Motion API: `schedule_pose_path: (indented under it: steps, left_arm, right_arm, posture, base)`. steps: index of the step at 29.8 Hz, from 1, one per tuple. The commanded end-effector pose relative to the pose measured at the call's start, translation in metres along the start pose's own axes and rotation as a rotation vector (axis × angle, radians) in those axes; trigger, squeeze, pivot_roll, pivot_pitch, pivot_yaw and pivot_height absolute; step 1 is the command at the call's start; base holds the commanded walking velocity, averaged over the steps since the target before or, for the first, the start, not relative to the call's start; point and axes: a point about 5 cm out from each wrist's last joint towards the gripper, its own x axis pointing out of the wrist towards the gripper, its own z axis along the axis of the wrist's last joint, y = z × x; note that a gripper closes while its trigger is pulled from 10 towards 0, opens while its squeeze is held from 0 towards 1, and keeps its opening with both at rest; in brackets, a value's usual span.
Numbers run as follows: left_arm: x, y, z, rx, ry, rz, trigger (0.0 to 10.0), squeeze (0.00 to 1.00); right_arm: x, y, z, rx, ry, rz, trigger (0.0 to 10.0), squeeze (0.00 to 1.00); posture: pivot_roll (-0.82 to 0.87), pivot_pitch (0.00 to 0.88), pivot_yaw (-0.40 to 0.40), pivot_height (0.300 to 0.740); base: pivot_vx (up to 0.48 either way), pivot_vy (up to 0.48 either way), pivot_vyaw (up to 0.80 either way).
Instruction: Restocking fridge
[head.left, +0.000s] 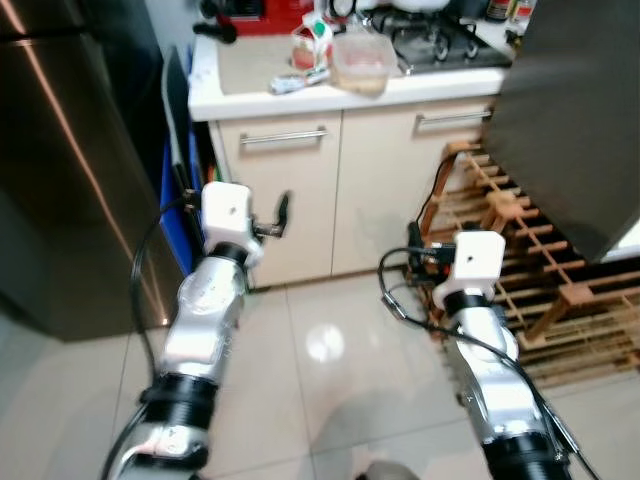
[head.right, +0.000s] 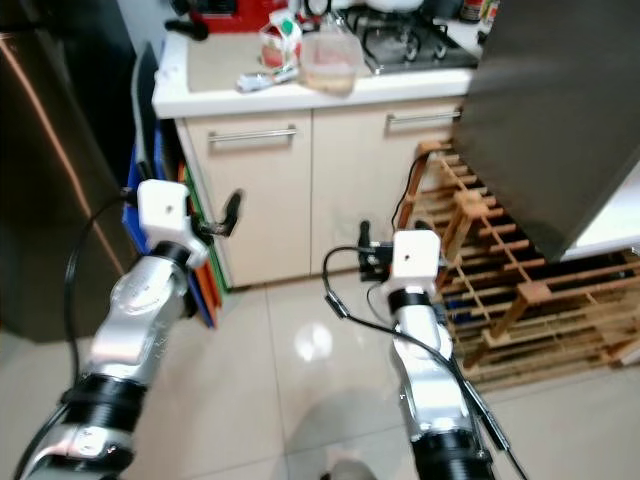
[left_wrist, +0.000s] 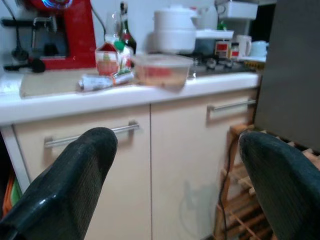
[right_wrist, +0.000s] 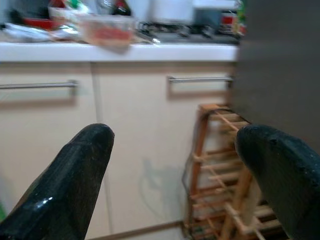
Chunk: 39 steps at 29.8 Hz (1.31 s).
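Two empty grippers, left gripper (left_wrist: 175, 175) and right gripper (right_wrist: 175, 175), before two cabinet doors (head.left: 340, 190).

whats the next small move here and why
Probably step forward toward the white counter. The clear plastic food container, the small red and white carton and the crumpled silver wrapper sit on it, while the left gripper and right gripper are open, empty and down at the level of the cream cabinet doors, short of those items.
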Motion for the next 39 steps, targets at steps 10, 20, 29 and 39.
schedule_pose_path:
  steps: [10,20,29,39]
  left_arm:
    - [0.004,0.012,0.004,0.019,-0.011,0.042,10.0,0.0]
    - [0.009,0.012,0.004,0.039,-0.015,0.052,10.0,0.0]
    - [0.009,0.004,0.006,0.037,-0.039,0.028,10.0,0.0]
    - [0.008,0.0,0.003,0.06,-0.024,-0.009,10.0,0.0]
  right_arm:
    - [0.015,0.013,0.011,0.009,-0.046,0.027,10.0,0.0]
    - [0.016,0.017,0.007,-0.006,-0.03,0.07,10.0,0.0]
    - [0.015,0.017,0.008,-0.013,-0.036,0.063,10.0,0.0]
    - [0.013,0.018,0.007,0.0,-0.032,0.052,10.0,0.0]
  posture:
    - [-0.11,0.0,0.033,0.74]
    - [-0.1,0.0,-0.002,0.74]
    - [-0.12,0.0,0.007,0.74]
    - [-0.12,0.0,0.026,0.74]
  base:
    - [0.48,0.0,0.0]
    - [0.48,0.0,0.0]
    - [0.48,0.0,0.0]
    - [0.0,-0.267,0.0]
